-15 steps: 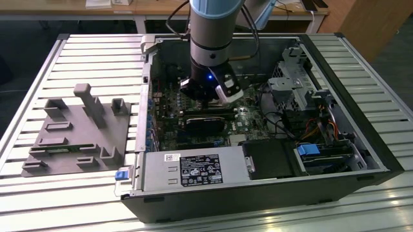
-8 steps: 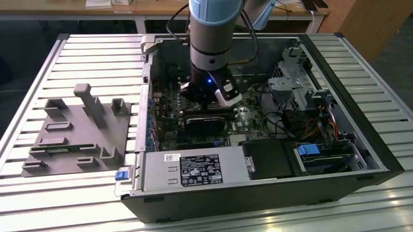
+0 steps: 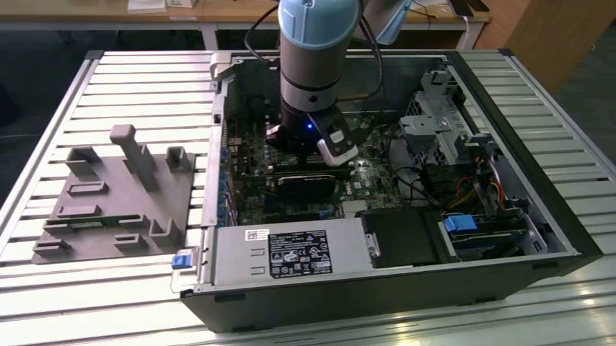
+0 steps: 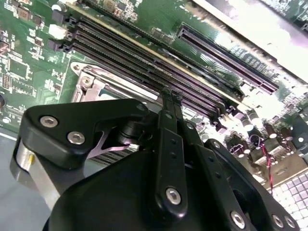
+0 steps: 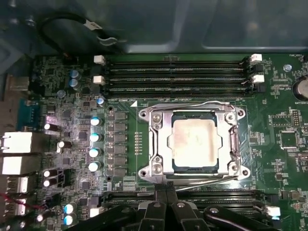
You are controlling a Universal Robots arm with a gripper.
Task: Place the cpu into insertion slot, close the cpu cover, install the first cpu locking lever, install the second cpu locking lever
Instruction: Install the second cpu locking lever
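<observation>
So the cpu [image 5: 195, 143] is sitting down in the insertion slot [image 5: 177, 166], pale metal top facing up with some smudgy marks on it, and the cpu cover [image 5: 161, 144] is folded flat over it, so the chip shows through the central cut-out. Thin wire levers run along two opposite edges of the frame, but whether they're actually latched is too fine to make out. In the first wrist view the tool [image 5: 167, 190] hangs just beside the socket, on the edge facing one bank of memory slots [image 5: 175, 77], with its fingers pressed together and nothing between them. The second wrist view has the same closed fingertips [image 4: 171, 96] over the dark memory slots, and the black finger linkage blocks most of the socket, so just a silvery corner of the cover [image 4: 89, 82] peeks out. In the exterior view the arm reaches down into the open computer case [image 3: 539, 238] on the slatted counter [image 3: 144, 79], and the tool [image 3: 322, 164] is buried against the board, socket hidden underneath it. A grey fixture block [image 3: 115, 194] sits on the counter, on the exterior view's left.
</observation>
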